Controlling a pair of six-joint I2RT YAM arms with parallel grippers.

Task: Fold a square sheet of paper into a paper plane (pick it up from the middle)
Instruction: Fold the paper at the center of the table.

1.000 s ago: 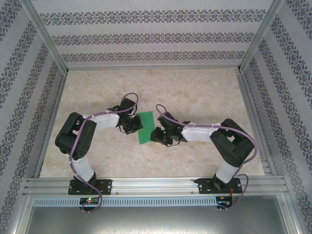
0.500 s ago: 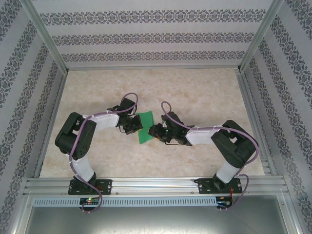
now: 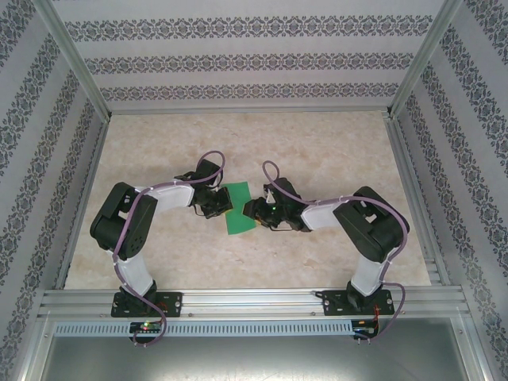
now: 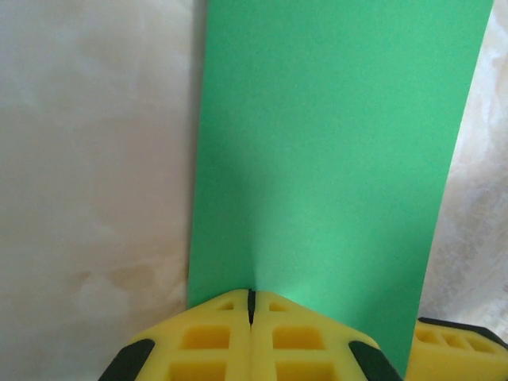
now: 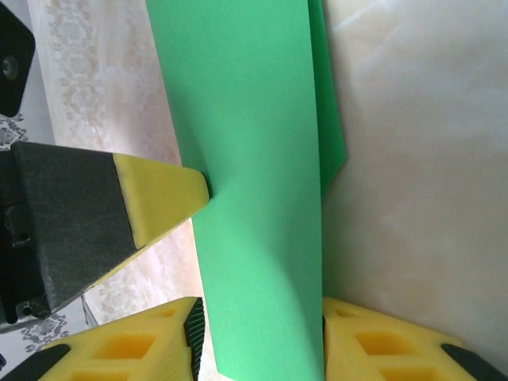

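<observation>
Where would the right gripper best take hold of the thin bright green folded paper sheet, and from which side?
Probably the free edge of the green paper sheet nearest the right gripper, approached from the right, opposite where the left gripper pinches it. It is thin and folded double, so close across its faces.

1. The table [image 3: 317, 151] has a pale beige, marbled top, framed by aluminium rails [image 3: 238, 295].
2. The green square sheet of paper [image 3: 236, 210] is over its middle; contact with the surface cannot be told.
3. Two arm bases [image 3: 147, 303] sit on the near rail.
</observation>
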